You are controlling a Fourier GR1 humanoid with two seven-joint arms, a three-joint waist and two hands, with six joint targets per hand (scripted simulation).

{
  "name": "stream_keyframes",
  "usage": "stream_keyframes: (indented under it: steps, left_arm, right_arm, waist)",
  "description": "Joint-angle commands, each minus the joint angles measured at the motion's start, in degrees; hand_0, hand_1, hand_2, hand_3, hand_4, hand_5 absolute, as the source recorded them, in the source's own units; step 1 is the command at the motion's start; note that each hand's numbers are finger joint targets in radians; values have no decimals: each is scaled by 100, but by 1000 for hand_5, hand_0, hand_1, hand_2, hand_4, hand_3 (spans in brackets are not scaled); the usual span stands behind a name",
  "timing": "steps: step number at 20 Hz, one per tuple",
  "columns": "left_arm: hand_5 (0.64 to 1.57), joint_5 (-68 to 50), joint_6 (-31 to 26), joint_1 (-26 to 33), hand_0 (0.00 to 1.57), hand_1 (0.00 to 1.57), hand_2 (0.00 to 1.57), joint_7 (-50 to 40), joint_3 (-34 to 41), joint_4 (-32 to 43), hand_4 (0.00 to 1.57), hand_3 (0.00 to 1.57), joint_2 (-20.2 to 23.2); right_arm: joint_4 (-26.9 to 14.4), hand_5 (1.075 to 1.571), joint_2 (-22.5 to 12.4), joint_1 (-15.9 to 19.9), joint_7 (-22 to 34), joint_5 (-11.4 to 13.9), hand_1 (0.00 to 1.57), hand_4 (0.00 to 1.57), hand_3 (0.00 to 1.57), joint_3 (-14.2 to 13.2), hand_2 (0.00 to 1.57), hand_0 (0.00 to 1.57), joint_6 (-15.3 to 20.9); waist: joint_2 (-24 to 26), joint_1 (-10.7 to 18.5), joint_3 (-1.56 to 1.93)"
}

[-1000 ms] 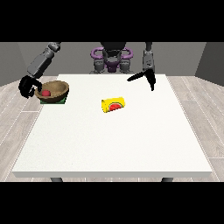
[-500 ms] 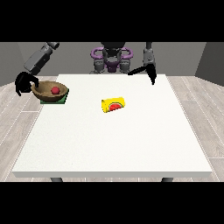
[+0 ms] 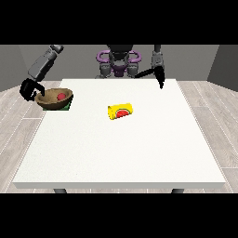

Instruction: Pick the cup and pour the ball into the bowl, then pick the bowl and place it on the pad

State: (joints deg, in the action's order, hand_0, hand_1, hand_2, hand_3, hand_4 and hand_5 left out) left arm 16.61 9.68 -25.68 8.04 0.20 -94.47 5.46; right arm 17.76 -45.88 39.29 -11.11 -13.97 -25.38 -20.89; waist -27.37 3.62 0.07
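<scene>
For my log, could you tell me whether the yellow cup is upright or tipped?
Tipped: the yellow cup lies on its side on the table.

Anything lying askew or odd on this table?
Yes: the yellow cup lies on its side mid-table. The bowl with the red ball inside sits at the table's left edge, over the green pad.
</scene>
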Motion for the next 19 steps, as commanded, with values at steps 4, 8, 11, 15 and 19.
stream_keyframes:
  steps: [4,8,11,15,19]
  left_arm:
    - [1565,-38,-120,120,0,0,0,-24,2,-330,0,0,110]
    - [1565,33,-27,-20,0,0,0,-257,61,-453,0,0,104]
    - [1567,-66,-75,607,0,0,0,-3,-64,-663,0,0,-6]
    - [1569,-18,-114,558,0,0,0,-183,-202,-661,0,0,-79]
    - [1569,27,28,535,0,0,0,-138,-154,-4,0,0,-226]
  right_arm:
    - [-57,1506,-620,41,141,303,359,0,616,105,512,359,610]
    - [-15,1487,-617,238,168,366,0,0,238,159,405,0,665]
    - [-123,1488,-671,108,100,301,0,0,158,78,376,0,510]
    - [-105,1493,-795,282,414,295,0,0,56,90,255,0,437]
    - [48,1503,-1354,609,1125,78,0,0,288,11,189,0,-468]
  waist:
    - [-158,106,0]
    - [-188,-54,1]
    - [-106,20,1]
    - [130,-39,-1]
    - [706,-230,-15]
